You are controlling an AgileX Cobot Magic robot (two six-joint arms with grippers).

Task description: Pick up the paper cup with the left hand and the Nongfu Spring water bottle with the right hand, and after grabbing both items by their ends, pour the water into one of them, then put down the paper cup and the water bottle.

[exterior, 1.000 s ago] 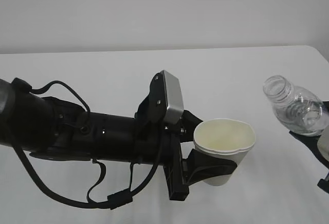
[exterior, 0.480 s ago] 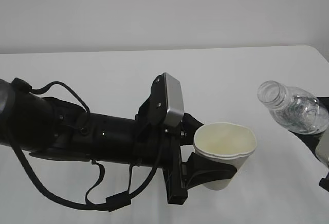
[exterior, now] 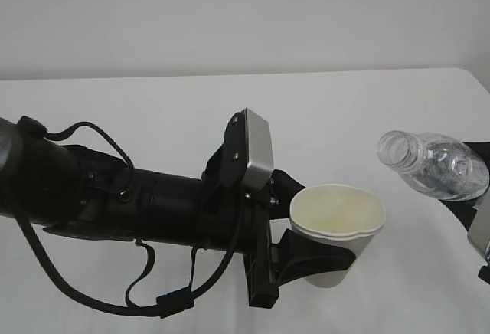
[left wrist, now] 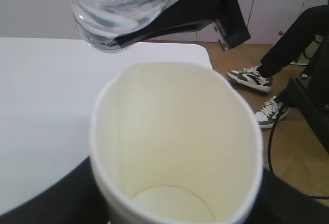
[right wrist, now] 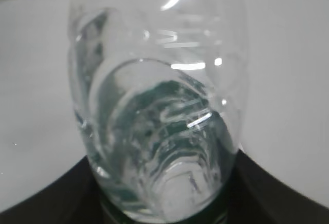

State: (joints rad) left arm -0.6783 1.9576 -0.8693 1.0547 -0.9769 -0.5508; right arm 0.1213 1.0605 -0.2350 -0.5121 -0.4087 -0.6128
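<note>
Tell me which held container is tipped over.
The bottle in the right gripper, neck leaning toward the cup; that stays upright in the left gripper.

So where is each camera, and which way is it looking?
Exterior view: in front of the table, looking down at a slant; shows the left arm gripping the cup, and the bottle tilted toward it in the right gripper at the right edge.
Left wrist view: just behind the cup, looking into it and past it to the bottle and right gripper; dark finger edges show low.
Right wrist view: behind the bottle's base, looking along it; black fingers show at the bottom.
All three show the bottle.
</note>
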